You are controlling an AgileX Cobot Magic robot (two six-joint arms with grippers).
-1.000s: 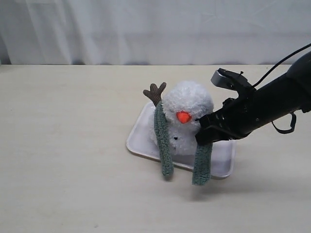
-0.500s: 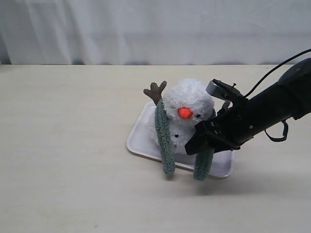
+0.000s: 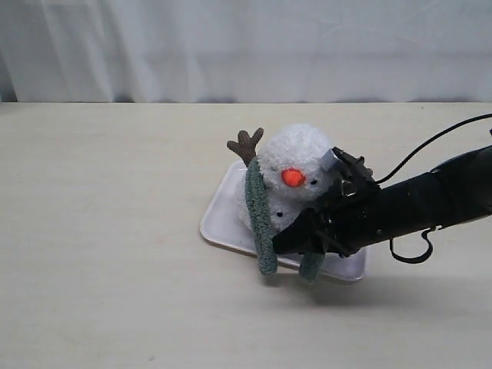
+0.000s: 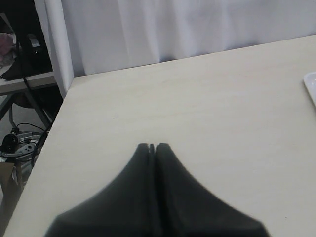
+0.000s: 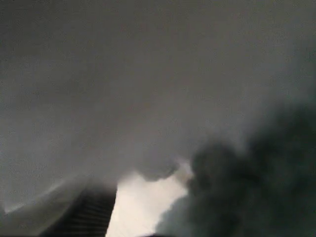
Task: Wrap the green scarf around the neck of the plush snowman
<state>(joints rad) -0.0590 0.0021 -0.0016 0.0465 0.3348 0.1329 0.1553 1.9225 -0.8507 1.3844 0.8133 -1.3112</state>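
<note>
Scarf [image 3: 261, 223] end beside right jaws, at snowman [image 3: 296, 150] front; opening unclear. Left jaws closed, empty.

Right arm extended low, near horizontal; right pincer [image 3: 294, 234] aperture unreadable; left pincer [image 4: 152, 146] jaws pressed together.

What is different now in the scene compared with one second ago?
The right gripper moved down and left across the exterior view, along one hanging end of the green scarf, which it now mostly hides. Whether it let go is not visible. The plush snowman, the tray and the scarf's other end stayed about where they were.
</note>
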